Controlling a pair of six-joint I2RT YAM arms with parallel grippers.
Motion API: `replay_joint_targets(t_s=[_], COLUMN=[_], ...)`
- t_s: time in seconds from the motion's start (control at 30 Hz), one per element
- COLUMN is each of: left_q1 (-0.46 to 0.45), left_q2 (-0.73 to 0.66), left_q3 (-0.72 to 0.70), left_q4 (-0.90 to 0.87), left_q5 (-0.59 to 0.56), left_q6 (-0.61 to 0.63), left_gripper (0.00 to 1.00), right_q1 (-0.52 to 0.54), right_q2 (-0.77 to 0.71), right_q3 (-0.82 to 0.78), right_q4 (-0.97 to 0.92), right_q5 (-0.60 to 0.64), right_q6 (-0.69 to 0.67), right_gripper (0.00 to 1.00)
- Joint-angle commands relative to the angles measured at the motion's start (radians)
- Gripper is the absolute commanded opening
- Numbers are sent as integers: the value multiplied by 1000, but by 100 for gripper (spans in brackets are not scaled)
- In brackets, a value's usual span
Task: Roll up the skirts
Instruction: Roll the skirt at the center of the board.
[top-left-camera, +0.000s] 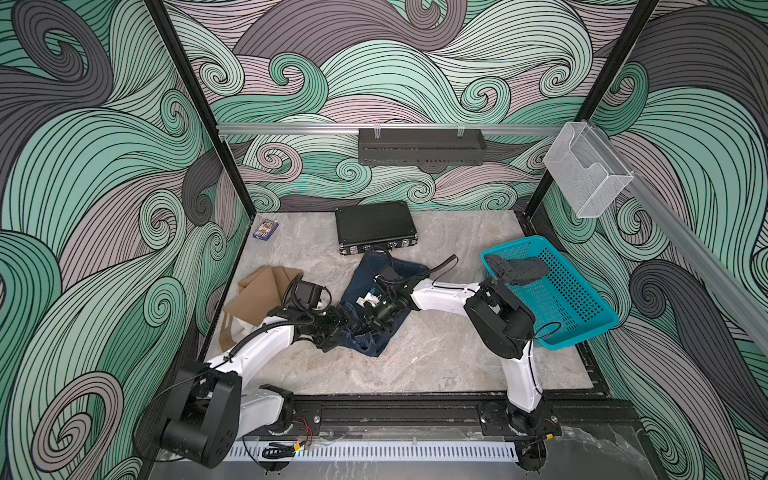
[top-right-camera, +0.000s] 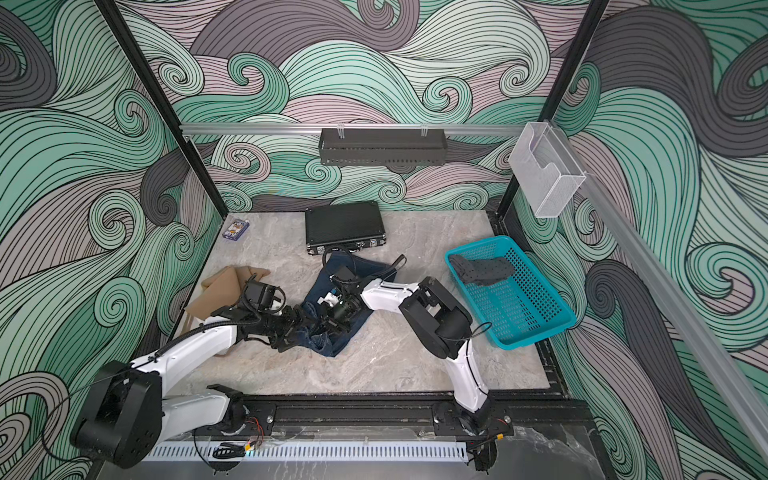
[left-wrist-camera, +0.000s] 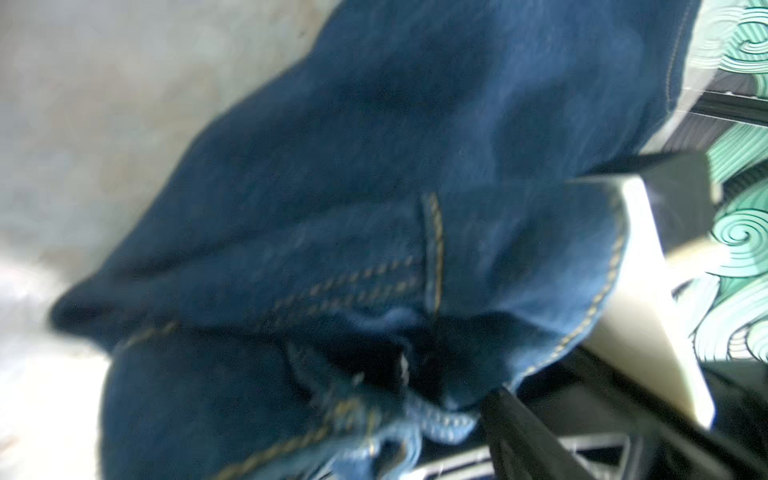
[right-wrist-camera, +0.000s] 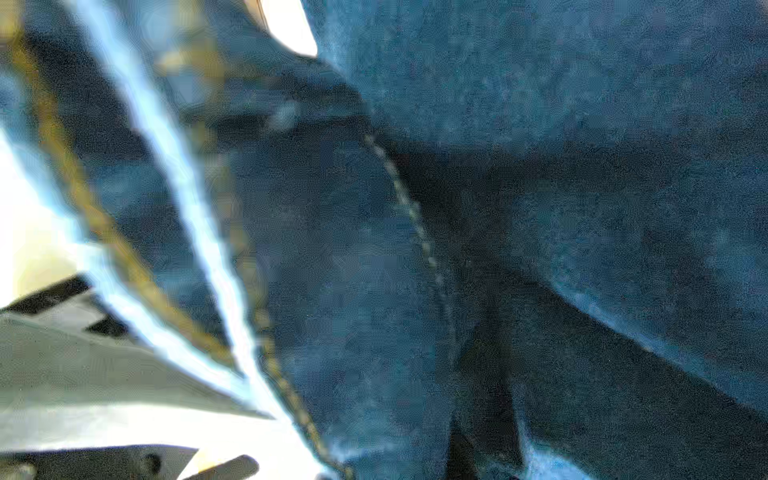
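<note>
Nearest, the denim skirt (left-wrist-camera: 374, 174) filled both your wrist views. It lay mid-table with its long axis running roughly 12 to 6 o'clock, and its loose cloth stretched toward 12 from both tools. Your left gripper (top-left-camera: 331, 334) pointed in from 9 o'clock, jaws wide at the bunched 6 o'clock end. Your right gripper (top-left-camera: 372, 322) pointed in from 3 o'clock, narrow and apparently pinching a denim fold. Both were about equally near, so the roll would likely go toward 12. You had three skirts: the denim one, a tan skirt (top-left-camera: 257, 295) unrolled at 9 o'clock, and a dotted skirt (top-left-camera: 517, 268) inside the one basket (top-left-camera: 561, 303) at 3 o'clock. One case (top-left-camera: 374, 226) sat at 12.
</note>
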Motion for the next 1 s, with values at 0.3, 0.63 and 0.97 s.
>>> replay_joint_targets(t_s=[0.3,0.63,0.97], left_q1=[-46,-50,-52], left_q2=[225,321,365], left_q3=[165,281,365], left_q4=[-56,-244,-315], left_q5=[-153,-266,-282], left_q6=[27,54,73], left_gripper=[19,0,0], right_q1=[2,-16,105], right_q2=[3,-163,-572], right_q3=[-10,11,-529], right_q4=[34,-221,451], right_q5=[6,380,826], right_q6=[-23,-341,-664], right_gripper=[10,67,80])
